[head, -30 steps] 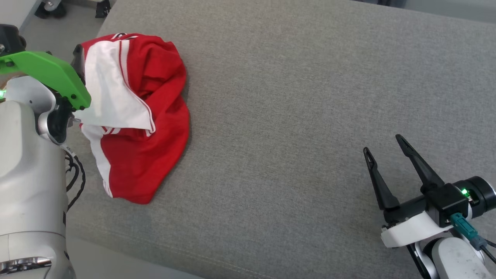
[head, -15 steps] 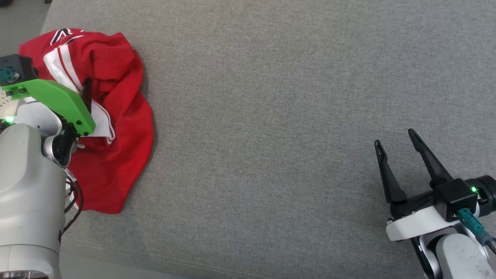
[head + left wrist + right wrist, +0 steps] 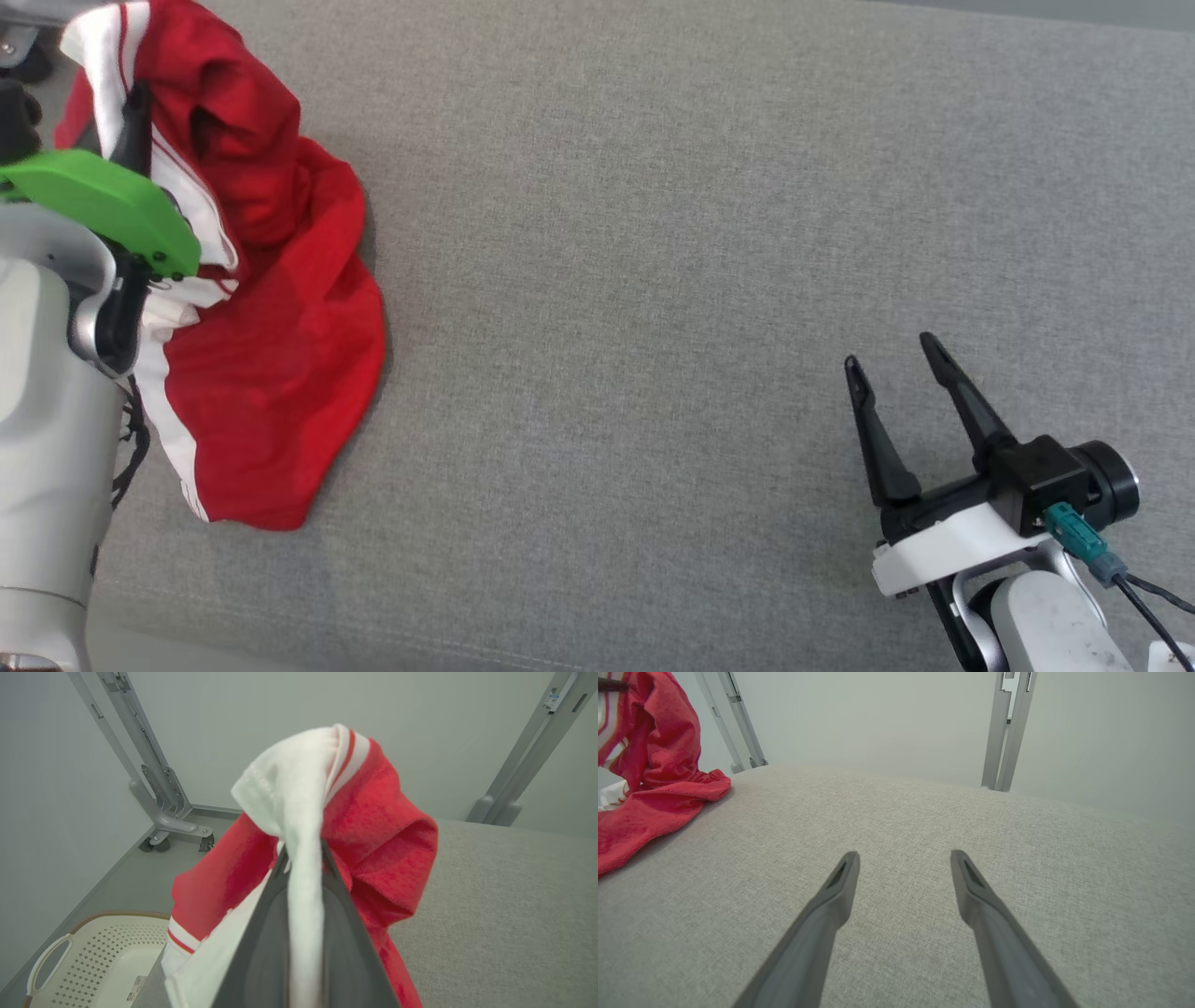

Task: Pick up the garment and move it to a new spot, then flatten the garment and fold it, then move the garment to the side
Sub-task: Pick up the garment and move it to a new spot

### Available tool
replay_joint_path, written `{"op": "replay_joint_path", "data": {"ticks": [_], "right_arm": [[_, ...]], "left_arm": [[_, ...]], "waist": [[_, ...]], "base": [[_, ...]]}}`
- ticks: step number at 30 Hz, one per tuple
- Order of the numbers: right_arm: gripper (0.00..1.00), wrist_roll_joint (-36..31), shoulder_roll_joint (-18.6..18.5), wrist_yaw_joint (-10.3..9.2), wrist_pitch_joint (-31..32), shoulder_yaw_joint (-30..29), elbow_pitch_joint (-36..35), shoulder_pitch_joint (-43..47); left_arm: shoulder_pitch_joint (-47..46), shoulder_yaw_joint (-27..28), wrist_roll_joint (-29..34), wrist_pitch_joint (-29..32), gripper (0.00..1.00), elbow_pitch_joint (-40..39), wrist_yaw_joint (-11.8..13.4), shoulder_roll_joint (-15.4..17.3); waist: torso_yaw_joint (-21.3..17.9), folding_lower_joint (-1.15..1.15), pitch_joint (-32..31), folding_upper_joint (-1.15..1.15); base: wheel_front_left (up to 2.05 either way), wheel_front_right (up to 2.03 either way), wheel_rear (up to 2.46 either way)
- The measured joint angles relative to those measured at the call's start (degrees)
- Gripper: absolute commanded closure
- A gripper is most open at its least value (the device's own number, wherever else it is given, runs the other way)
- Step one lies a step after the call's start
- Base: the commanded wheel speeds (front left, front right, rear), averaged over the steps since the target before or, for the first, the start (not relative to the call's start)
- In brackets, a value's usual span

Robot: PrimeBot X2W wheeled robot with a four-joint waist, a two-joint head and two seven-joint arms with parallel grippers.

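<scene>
Jaws on the left pinch the crumpled red-and-white fabric garment [image 3: 271, 373]; right jaws gape above the grey cloth counter [image 3: 653, 233].

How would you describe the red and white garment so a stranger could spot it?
Look at the wide grey fabric-covered surface in front of the robot. At its left edge lies a crumpled red cloth garment with white panels and stripes, one white fold pinched up in the left gripper. It is the only bright, soft thing on that plain grey expanse.
</scene>
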Motion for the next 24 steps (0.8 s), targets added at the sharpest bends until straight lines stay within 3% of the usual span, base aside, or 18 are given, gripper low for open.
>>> {"op": "replay_joint_path", "data": {"ticks": [6, 14, 24], "right_arm": [[0.0, 0.35, 1.92, 0.01, 0.0, 1.69, 0.57, 0.21], [0.0, 1.37, 3.82, 0.01, 0.0, 1.62, 1.26, 1.69], [0.0, 2.52, 4.72, 0.01, 0.0, 1.51, 0.97, 2.37]], "left_arm": [[-1.26, -3.74, -1.97, -0.29, 1.0, -7.62, 0.0, 3.94], [-2.99, -6.69, -6.08, 6.21, 1.0, -19.07, 0.0, 5.75], [-3.84, -6.72, -11.54, 11.36, 1.0, -25.06, 0.91, 1.3]], "waist": [[-2.24, -0.01, -3.72, 0.0], [-8.62, -0.01, -7.72, 0.0], [-20.1, -0.01, -10.85, 0.0]], "base": [[0.0, 0.0, 0.0], [0.0, 0.0, 0.0], [0.0, 0.0, 0.0]]}}
